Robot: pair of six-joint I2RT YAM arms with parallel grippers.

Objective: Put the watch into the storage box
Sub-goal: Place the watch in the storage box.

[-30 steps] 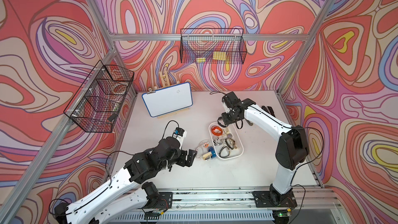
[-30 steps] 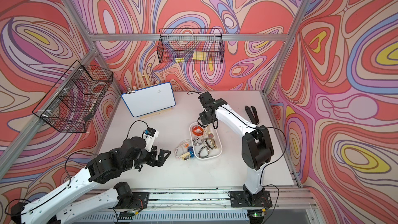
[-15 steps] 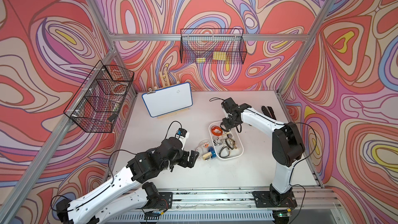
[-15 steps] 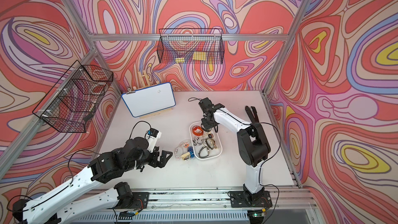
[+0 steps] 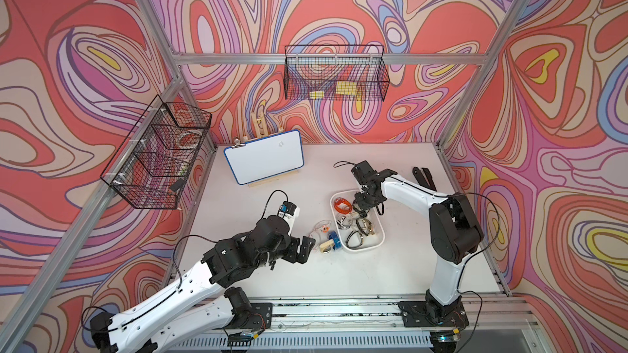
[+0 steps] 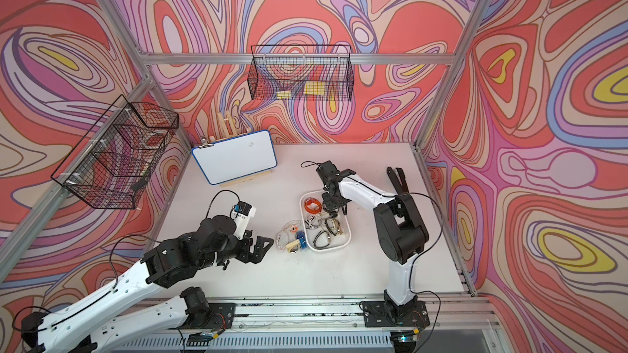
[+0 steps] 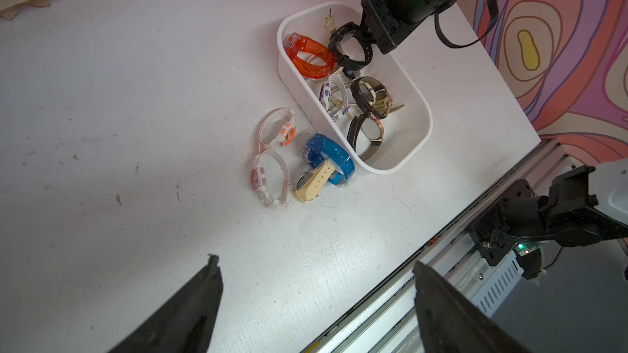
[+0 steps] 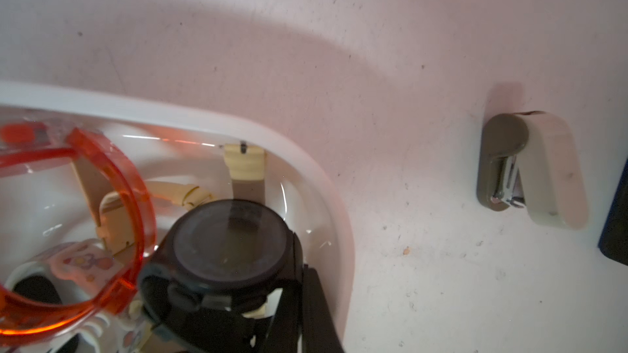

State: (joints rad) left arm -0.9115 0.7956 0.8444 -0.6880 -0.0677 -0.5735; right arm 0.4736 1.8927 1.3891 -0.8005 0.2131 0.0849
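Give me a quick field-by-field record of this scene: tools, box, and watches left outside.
right tool: shut on the black watch, over the storage box
left tool: open, empty, above the table
storage box: several watches inside, including an orange watch
outside box: blue watch and three more on the table beside it

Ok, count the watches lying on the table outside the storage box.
4, clustered beside the storage box: white-orange watch, white-pink watch, blue watch, cream watch touching the blue. None looks hidden.

twin high downward overviews; low wrist views, storage box [image 7: 404, 130] in all
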